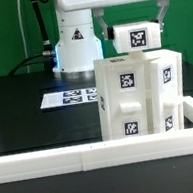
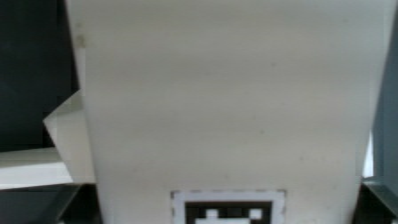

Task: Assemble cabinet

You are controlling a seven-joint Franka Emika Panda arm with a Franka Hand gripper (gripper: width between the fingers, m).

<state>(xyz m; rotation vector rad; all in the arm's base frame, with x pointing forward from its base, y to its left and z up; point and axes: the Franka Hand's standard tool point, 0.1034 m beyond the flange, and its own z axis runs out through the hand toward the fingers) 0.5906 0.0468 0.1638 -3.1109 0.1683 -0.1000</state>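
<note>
The cabinet box (image 1: 140, 98) stands on the black table (image 1: 25, 106), toward the exterior view's right, just behind the near white rail (image 1: 54, 157). Directly above it, the pincer (image 1: 134, 28) is pinching a tagged white panel (image 1: 136, 38) (image 2: 214, 100).

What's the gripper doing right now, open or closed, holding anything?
Gripper: closed on a small white tagged panel, above the cabinet box.
</note>
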